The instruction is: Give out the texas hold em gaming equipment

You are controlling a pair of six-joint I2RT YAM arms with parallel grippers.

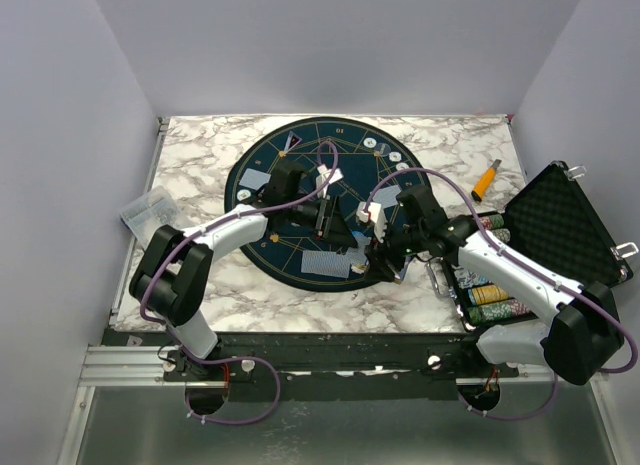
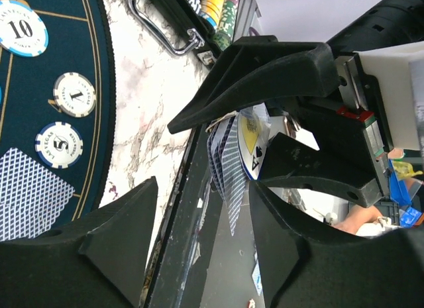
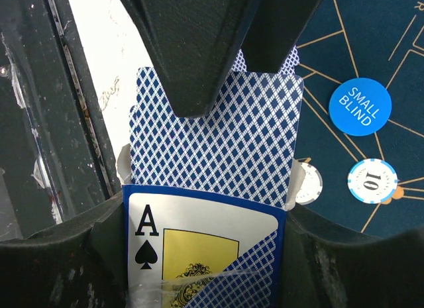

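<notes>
My right gripper (image 3: 205, 222) is shut on a blue card box (image 3: 199, 255) printed with an ace of spades. Blue-backed playing cards (image 3: 218, 136) stick out of its open top. My left gripper (image 2: 204, 189) stands open over that box, and the cards' edge (image 2: 232, 208) hangs between its jaws. Its fingers (image 3: 192, 56) reach down over the cards. Both grippers meet above the near right of the dark round mat (image 1: 238, 200). On the mat lie face-down cards (image 1: 325, 263), a blue small blind button (image 3: 360, 106), and chips marked 10 (image 2: 21, 31), 1 (image 2: 74, 94) and 5 (image 2: 59, 144).
The black foam-lined case (image 1: 560, 225) lies open at the right edge, with chip stacks (image 1: 490, 295) in it. An orange-handled tool (image 1: 485, 180) lies at the back right. A clear plastic bag (image 1: 148, 210) sits at the left edge of the marble table (image 1: 190, 150).
</notes>
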